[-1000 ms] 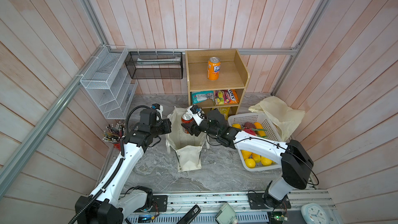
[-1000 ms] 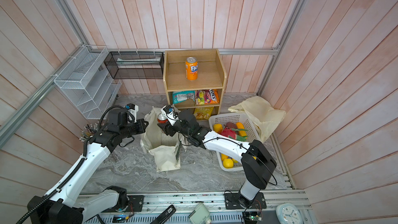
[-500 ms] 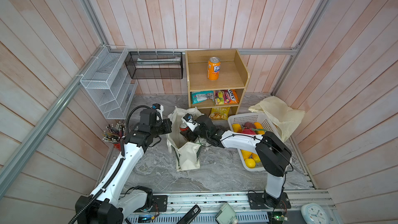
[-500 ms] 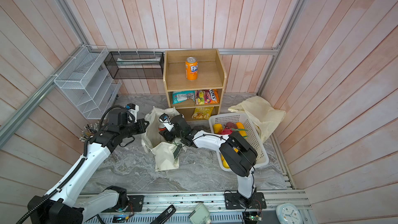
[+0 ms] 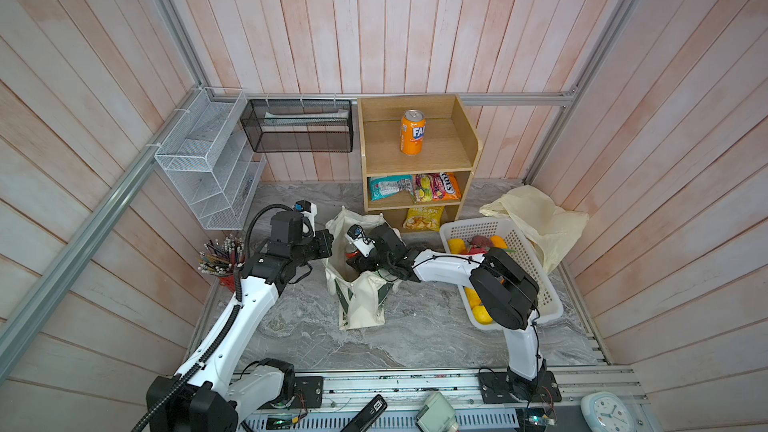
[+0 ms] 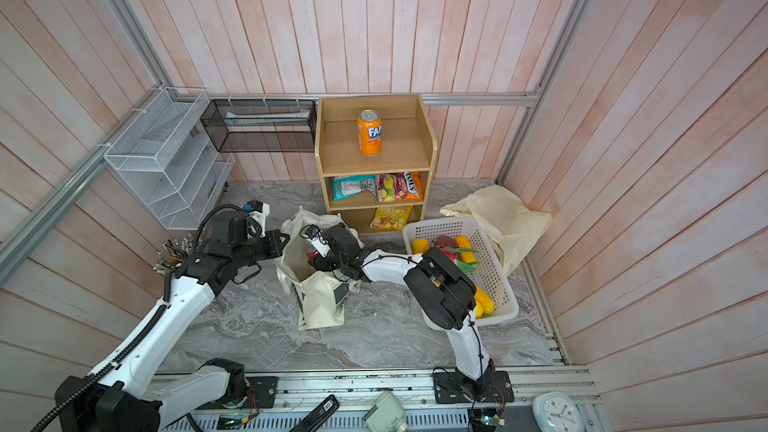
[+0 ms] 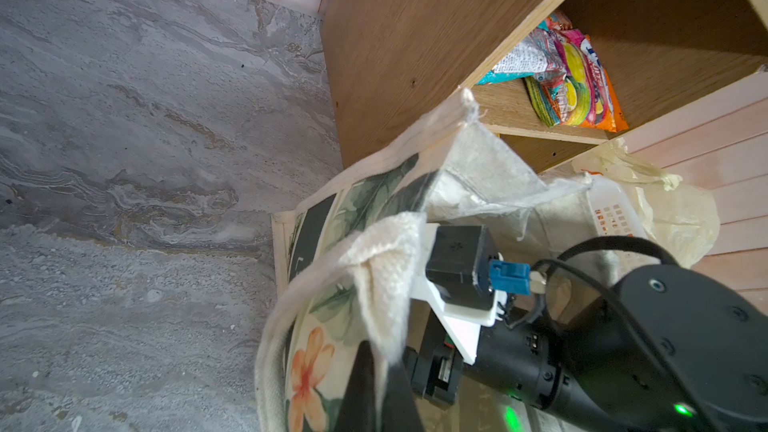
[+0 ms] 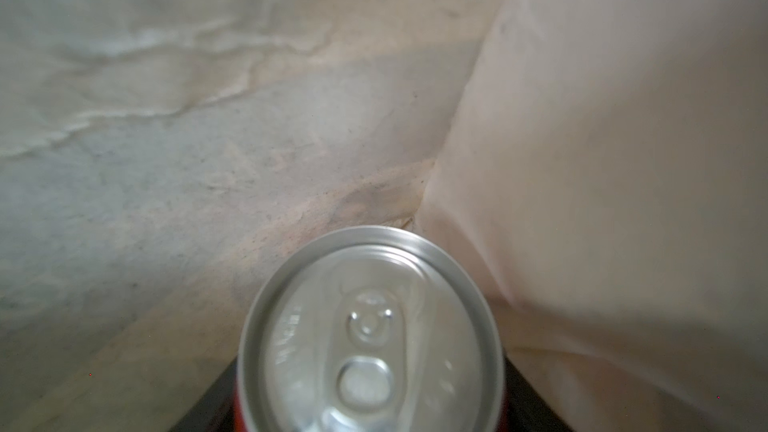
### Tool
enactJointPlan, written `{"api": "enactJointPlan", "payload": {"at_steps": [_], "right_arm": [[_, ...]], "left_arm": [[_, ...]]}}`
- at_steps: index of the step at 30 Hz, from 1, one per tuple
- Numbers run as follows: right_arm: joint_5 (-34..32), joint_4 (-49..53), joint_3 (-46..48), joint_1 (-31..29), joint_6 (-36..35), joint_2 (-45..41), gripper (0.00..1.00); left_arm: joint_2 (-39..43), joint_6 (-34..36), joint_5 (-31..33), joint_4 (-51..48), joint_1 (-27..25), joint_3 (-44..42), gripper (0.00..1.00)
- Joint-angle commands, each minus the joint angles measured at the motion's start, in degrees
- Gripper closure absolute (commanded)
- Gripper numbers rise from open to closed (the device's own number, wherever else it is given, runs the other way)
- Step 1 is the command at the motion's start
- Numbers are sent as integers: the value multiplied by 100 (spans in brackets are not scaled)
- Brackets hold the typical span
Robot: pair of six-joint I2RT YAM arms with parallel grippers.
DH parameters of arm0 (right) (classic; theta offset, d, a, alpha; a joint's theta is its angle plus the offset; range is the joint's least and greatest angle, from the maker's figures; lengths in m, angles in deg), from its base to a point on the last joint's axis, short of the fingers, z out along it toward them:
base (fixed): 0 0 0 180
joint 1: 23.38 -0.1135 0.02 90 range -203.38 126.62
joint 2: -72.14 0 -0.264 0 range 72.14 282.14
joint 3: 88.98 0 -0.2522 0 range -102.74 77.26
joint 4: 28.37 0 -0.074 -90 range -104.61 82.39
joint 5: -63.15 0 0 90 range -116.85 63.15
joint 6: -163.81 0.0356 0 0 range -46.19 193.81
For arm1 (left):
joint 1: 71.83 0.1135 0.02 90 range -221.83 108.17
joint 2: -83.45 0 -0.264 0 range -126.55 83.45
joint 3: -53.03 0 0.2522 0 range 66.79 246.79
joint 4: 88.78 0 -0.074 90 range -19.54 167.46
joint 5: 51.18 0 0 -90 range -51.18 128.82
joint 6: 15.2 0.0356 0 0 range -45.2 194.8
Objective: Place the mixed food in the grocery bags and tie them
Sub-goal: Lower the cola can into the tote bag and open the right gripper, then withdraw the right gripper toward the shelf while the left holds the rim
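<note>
Fig. My left fingers (image 7: 363,371) are pinched fully closed on the rim of the cream cloth tote (image 5: 361,305). My right fingers (image 8: 528,405) reach inside the tote, spread partway and clamped on the sides of a red cola can (image 8: 372,338), which sits within the tote's mouth.

Blurred cola can (image 8: 372,338), red body cut off; right end effector (image 5: 354,258) mostly hidden inside cream tote (image 5: 361,309).

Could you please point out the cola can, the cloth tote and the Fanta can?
cola can (image 8: 372,338): right wrist view, silver lid.
cloth tote (image 5: 363,307): in a top view, front panel.
Fanta can (image 5: 412,137): in a top view, printed side.
</note>
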Motion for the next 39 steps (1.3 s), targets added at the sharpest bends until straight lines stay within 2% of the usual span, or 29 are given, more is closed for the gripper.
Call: {"api": "enactJointPlan", "payload": {"at_steps": [1,3,5,14,23,31,34,39], "right_arm": [[138,457,-95,-22,-158,271,46],[131,485,-69,-24,-130,188,36],[87,550,-72,-28,-70,68,31],[84,1075,-393,-22,218,-837,20],[258,1869,-1060,-22,283,-1328,18],[-121,2371,-1290,39,622,-2113,20],[-423,2562,-1100,108,770,-2525,20],[-563,2704,-219,476,1395,-3271,21]], "left_arm": [[75,73,-24,35,16,-125,100],[77,61,-42,34,14,-133,100],[82,61,-49,37,17,-141,100],[90,131,68,-61,18,-106,100],[103,172,121,-60,14,-159,100],[60,260,143,-134,15,-80,100],[52,272,135,-132,14,-40,100],[34,342,162,-197,19,69,100]]}}
